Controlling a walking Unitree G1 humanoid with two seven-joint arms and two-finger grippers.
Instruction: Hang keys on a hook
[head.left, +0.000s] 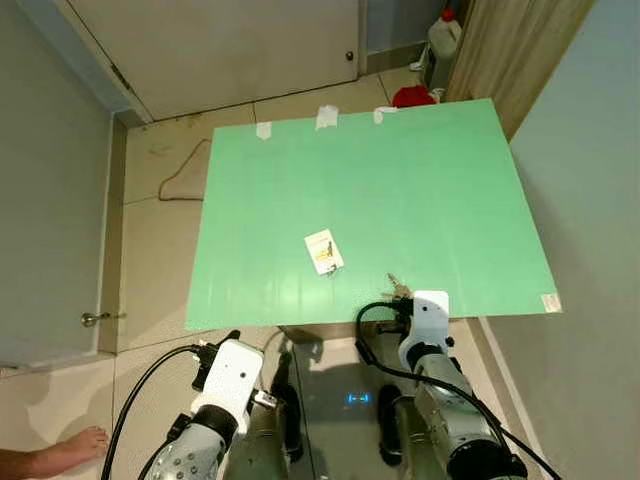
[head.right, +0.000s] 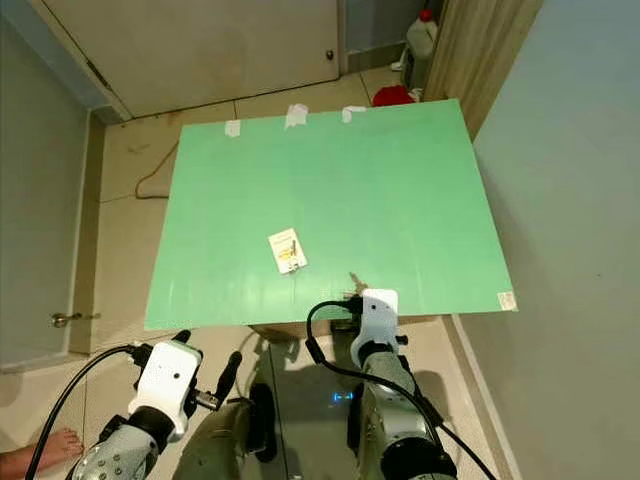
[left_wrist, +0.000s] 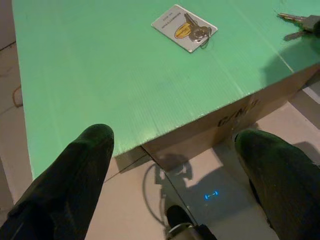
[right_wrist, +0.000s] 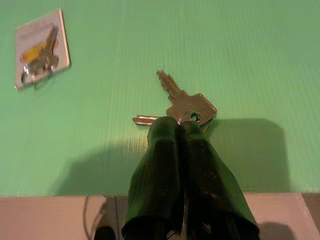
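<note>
Green board (head.left: 400, 190); keys (right_wrist: 182, 102) point away from right fingers (right_wrist: 165, 145)

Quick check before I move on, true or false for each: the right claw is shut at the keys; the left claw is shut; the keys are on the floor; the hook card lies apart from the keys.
1. The right claw is shut at the keys. True.
2. The left claw is shut. False: its fingers are spread wide, holding nothing.
3. The keys are on the floor. False: they lie on the green board, near its front edge.
4. The hook card lies apart from the keys. True.
</note>
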